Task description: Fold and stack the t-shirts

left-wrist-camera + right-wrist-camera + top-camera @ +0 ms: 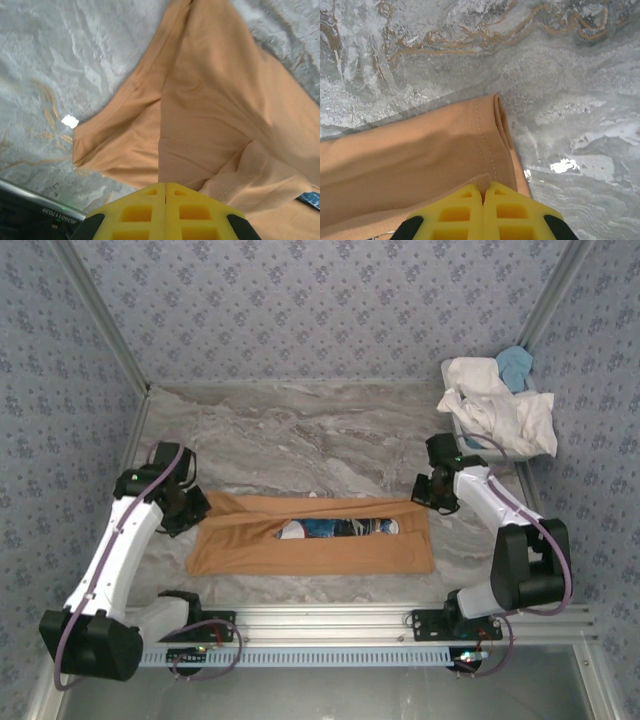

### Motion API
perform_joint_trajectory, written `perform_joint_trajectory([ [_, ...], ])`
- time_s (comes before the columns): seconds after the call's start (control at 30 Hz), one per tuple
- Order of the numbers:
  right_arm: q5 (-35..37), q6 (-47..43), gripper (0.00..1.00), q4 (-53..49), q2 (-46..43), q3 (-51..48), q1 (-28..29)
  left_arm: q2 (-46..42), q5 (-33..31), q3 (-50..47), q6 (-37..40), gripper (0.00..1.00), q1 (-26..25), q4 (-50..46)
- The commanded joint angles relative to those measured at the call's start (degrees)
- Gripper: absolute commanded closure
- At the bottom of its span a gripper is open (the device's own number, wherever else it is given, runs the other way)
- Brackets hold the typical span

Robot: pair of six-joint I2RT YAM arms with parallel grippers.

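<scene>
Tan-orange soft cloth t-shirt (pixel 310 550) spread flat on the near part of the grey marbled worktop (pixel 300 430), its folded far edge pinched at one end by the closed left jaws and at the other by the closed right jaws, crumpled white and light-blue t-shirts (pixel 497 400) heaped far right.

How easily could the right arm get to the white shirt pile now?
Probably yes, though not straight away: the white shirt pile lies close beyond the right hand, nothing between, but that hand is shut on the tan shirt and must release first.
</scene>
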Motion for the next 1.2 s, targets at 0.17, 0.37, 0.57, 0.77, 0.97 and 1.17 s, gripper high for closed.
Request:
perform_joint_trajectory([
  [0.17, 2.5, 2.5, 1.00, -4.2, -3.6, -4.3, 1.1, -5.1, -2.7, -7.4, -10.3, 1.00, -5.3, -4.9],
  [0.37, 4.0, 3.9, 1.00, -5.3, -5.2, -6.5, 1.6, -6.9, -4.1, -10.8, -13.9, 1.00, -7.2, -6.8],
  [0.57, 4.8, 4.9, 1.00, -6.1, -6.0, -7.5, 2.3, -7.4, -3.0, -15.4, -18.0, 1.00, -9.9, -5.8],
  [0.77, 4.6, 5.3, 1.00, -6.0, -6.9, -8.4, 3.0, -7.4, -2.7, -18.1, -20.3, 1.00, -11.4, -3.4],
  [0.97, 5.2, 5.8, 1.00, -6.1, -6.9, -8.4, 4.0, -7.6, -3.7, -18.2, -21.1, 1.00, -12.7, -4.4],
  [1.17, 5.4, 6.2, 0.97, -6.4, -7.2, -8.5, 5.0, -7.5, -2.8, -19.6, -21.8, 1.00, -13.3, -2.1],
])
